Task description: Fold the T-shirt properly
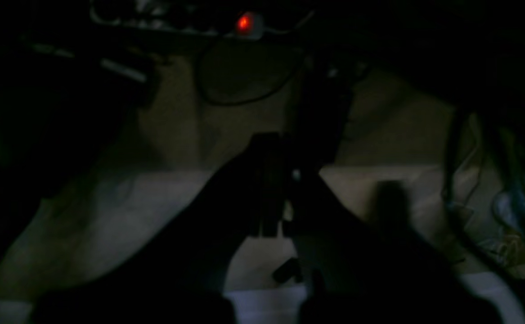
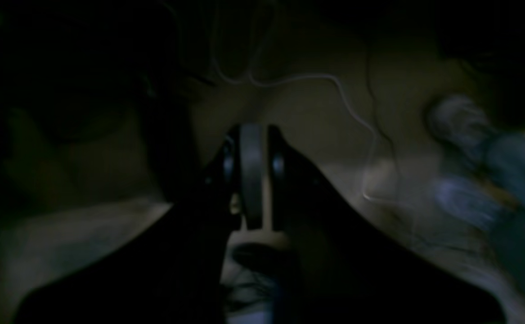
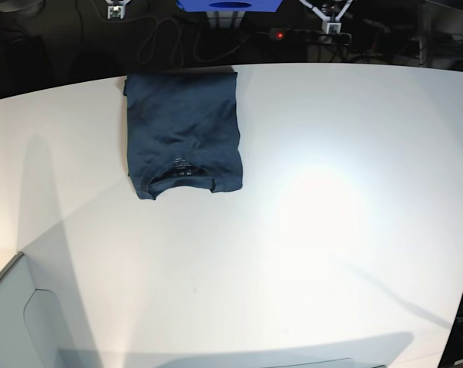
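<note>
Your left end effector [image 1: 273,189] has its jaws pressed together on nothing, and it sits in deep shadow looking out past the table edge at cables and a red light [image 1: 244,22]. Your right end effector [image 2: 253,180] is likewise closed and empty, dark floor and a thin white cable [image 2: 334,90] beyond it. Both show at the top edge of the base view, beyond the table, so both appear pulled back clear of the work area.

The T-shirt [image 3: 183,123] lies on the white table [image 3: 331,230], towards the far edge and on that view's left. It already forms a compact rectangle, sleeves tucked out of sight, with the collar and its small label [image 3: 179,163] at the near end. The edges look fairly square, though the near corners bulge slightly.

You seem to be at the end of the fold, or just short of it. If you want a tidier result, your next move calls for opening an end effector, reaching back over the table, and either halving the rectangle once more or smoothing those near corners without dragging the layers apart.
</note>
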Robot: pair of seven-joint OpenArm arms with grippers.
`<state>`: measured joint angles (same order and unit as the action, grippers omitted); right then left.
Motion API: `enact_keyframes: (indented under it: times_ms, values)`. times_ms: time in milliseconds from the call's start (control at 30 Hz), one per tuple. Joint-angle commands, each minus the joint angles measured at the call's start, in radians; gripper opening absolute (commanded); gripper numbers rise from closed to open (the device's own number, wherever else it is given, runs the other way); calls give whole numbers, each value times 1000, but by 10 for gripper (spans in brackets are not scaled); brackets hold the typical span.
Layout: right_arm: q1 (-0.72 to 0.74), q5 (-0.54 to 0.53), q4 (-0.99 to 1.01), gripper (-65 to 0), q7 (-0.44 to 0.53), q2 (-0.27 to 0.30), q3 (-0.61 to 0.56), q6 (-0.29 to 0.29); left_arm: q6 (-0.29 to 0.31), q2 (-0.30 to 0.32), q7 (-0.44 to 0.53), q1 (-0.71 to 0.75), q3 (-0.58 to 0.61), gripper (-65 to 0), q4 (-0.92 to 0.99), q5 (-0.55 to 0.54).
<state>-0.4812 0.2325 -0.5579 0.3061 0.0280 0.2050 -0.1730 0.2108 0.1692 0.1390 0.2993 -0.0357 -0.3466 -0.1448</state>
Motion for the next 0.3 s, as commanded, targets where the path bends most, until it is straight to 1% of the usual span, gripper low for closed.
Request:
enact_keyframes:
  times_ms: [0,67,133,200,267]
  values:
    - [-3,1,9,-649,20,0,-28,-44,6,0,0,16,1,-650,1,4]
    - [11,1,42,-649,37,-1,-100,-118,6,0,0,16,1,-650,1,3]
    - [26,0,78,-649,46,-4,-174,-167,6,-1,0,16,1,-650,1,4]
    - [48,0,114,-649,54,-6,-224,-187,6,-1,0,16,1,-650,-1,4]
    - [69,0,155,-649,55,-13,-269,-190,6,-1,0,16,1,-650,-1,3]
